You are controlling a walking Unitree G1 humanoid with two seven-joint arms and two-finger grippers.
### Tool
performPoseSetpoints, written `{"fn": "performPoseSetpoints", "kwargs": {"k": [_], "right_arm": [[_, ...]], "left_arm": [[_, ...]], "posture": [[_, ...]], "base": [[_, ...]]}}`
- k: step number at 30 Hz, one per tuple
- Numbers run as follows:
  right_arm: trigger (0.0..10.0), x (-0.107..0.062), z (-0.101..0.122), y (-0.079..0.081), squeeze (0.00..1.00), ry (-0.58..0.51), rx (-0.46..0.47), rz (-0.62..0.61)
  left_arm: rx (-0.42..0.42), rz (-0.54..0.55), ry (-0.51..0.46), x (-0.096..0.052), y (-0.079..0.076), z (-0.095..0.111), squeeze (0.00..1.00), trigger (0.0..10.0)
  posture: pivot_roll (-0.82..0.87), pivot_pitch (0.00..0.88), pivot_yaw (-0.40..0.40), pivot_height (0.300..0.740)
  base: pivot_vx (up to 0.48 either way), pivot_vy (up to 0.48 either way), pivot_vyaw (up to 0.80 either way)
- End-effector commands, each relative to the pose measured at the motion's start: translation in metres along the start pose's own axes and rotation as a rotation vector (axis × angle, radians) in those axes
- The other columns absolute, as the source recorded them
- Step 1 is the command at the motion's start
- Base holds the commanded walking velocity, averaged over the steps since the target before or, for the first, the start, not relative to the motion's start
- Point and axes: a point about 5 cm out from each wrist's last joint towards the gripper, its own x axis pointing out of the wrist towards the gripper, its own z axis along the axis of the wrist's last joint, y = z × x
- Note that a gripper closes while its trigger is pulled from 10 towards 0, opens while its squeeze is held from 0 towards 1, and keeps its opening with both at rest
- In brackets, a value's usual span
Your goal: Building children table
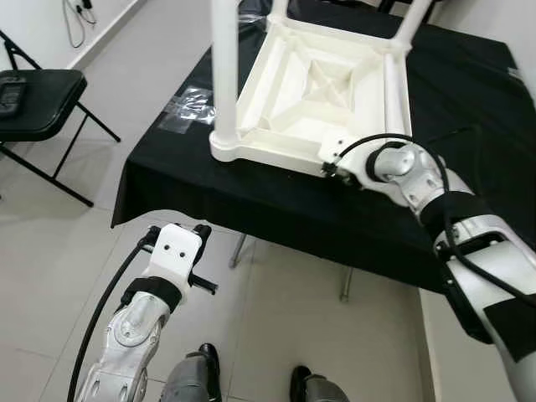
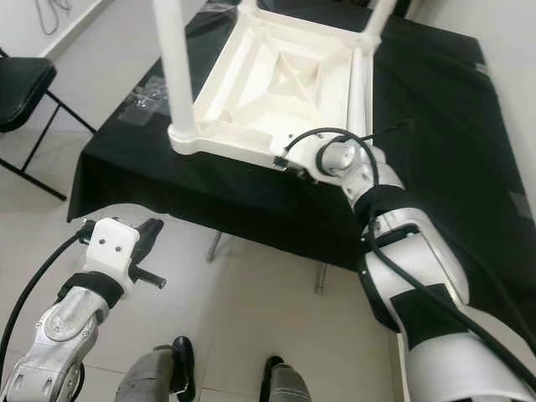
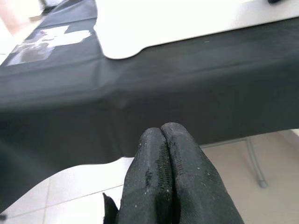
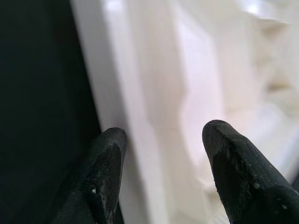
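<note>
We are spreading our right gripper point(image 4: 161, 140) over the children table point(image 1: 310, 92) rim; our left gripper point(image 3: 163, 140) is hanging clenched before the worktop point(image 1: 167, 180) edge.

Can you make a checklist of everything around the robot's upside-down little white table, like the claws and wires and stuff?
Surface: black cloth covers a folding table.
Job's things: small white table lies upside down on the cloth, with white legs sticking up.
Clutter: clear plastic bag on the cloth, left of the white table.
Claws: right claw is open at the white table's near edge. Left claw is shut, holding nothing, low in front of the cloth.
Cables: black cables loop at the right wrist; another runs along the left arm.
Surroundings: black folding chair to the left, pale tiled floor.
</note>
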Motion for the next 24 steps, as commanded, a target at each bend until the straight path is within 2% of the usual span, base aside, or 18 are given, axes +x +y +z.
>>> {"fn": "performPoseSetpoints", "kwargs": {"k": [1, 2, 4, 5, 6, 7, 9, 10, 11, 13, 14, 15, 16, 18, 20, 24], "right_arm": [[10.0, -0.003, 0.003, -0.008, 0.0, -0.028, 0.046, -0.041], [10.0, -0.003, 0.003, -0.008, 0.0, -0.028, 0.046, -0.041], [10.0, -0.001, 0.015, -0.005, 0.0, -0.13, 0.127, 0.004], [10.0, -0.001, 0.015, -0.005, 0.0, -0.13, 0.127, 0.004], [10.0, -0.001, 0.026, -0.001, 0.0, -0.234, 0.193, 0.065], [10.0, -0.001, 0.026, -0.001, 0.0, -0.234, 0.193, 0.065], [10.0, -0.003, 0.04, 0.001, 0.0, -0.38, 0.282, 0.132], [10.0, -0.005, 0.044, -0.001, 0.0, -0.437, 0.328, 0.124], [10.0, -0.005, 0.044, -0.001, 0.0, -0.437, 0.328, 0.124], [10.0, -0.007, 0.047, -0.009, 0.0, -0.494, 0.413, 0.052], [10.0, -0.007, 0.047, -0.009, 0.0, -0.494, 0.413, 0.052], [10.0, -0.007, 0.045, -0.012, 0.0, -0.498, 0.459, -0.003], [10.0, -0.005, 0.043, -0.015, 0.0, -0.504, 0.572, -0.112], [10.0, -0.003, 0.04, -0.01, 0.0, -0.505, 0.639, -0.16], [10.0, -0.002, 0.039, -0.008, 0.0, -0.504, 0.656, -0.171], [10.0, 0.003, 0.027, 0.01, 0.0, -0.501, 0.768, -0.199]], "left_arm": [[-0.004, -0.01, 0.011, -0.002, -0.003, -0.001, 0.0, 10.0], [-0.004, -0.01, 0.011, -0.002, -0.003, -0.001, 0.0, 10.0], [-0.004, -0.01, 0.011, -0.002, -0.003, -0.001, 0.0, 10.0], [-0.004, -0.01, 0.011, -0.002, -0.003, -0.001, 0.0, 10.0], [-0.003, -0.01, 0.01, -0.002, -0.003, -0.001, 0.0, 10.0], [-0.003, -0.01, 0.01, -0.002, -0.003, -0.001, 0.0, 10.0], [-0.003, -0.011, 0.008, -0.002, -0.002, -0.001, 0.0, 10.0], [-0.003, -0.01, 0.004, -0.002, -0.002, 0.0, 0.0, 10.0], [-0.003, -0.01, 0.004, -0.002, -0.002, 0.0, 0.0, 10.0], [-0.007, -0.005, -0.005, -0.001, 0.0, 0.002, 0.0, 10.0], [-0.007, -0.005, -0.005, -0.001, 0.0, 0.002, 0.0, 10.0], [-0.012, 0.004, -0.01, 0.0, 0.002, 0.003, 0.0, 10.0], [-0.017, 0.023, -0.017, 0.001, 0.007, 0.005, 0.0, 10.0], [-0.024, 0.041, -0.021, 0.002, 0.012, 0.007, 0.0, 10.0], [-0.029, 0.047, -0.021, 0.003, 0.013, 0.007, 0.0, 10.0], [-0.023, 0.064, -0.021, 0.005, 0.022, 0.009, 0.0, 10.0]], "posture": [[0.11, 0.255, -0.113, 0.74], [0.11, 0.255, -0.113, 0.74], [0.11, 0.255, -0.112, 0.74], [0.11, 0.255, -0.112, 0.74], [0.11, 0.255, -0.112, 0.74], [0.11, 0.255, -0.112, 0.74], [0.11, 0.254, -0.111, 0.74], [0.11, 0.254, -0.111, 0.74], [0.11, 0.254, -0.111, 0.74], [0.11, 0.253, -0.112, 0.74], [0.11, 0.253, -0.112, 0.74], [0.11, 0.253, -0.112, 0.74], [0.1, 0.249, -0.113, 0.74], [0.1, 0.249, -0.115, 0.74], [0.1, 0.249, -0.115, 0.74], [0.1, 0.243, -0.111, 0.74]], "base": [[0.0, 0.0, 0.0], [0.0, 0.0, 0.0], [0.0, 0.0, 0.0], [0.0, 0.0, 0.0], [0.0, 0.0, 0.0], [0.0, 0.0, 0.0], [0.0, 0.0, 0.0], [0.0, 0.0, 0.0], [0.0, 0.0, 0.0], [0.0, 0.0, 0.0], [0.0, 0.0, 0.0], [0.0, 0.0, 0.0], [0.0, 0.0, 0.0], [0.0, 0.0, 0.0], [0.0, 0.0, 0.0], [0.0, 0.0, 0.0]]}}
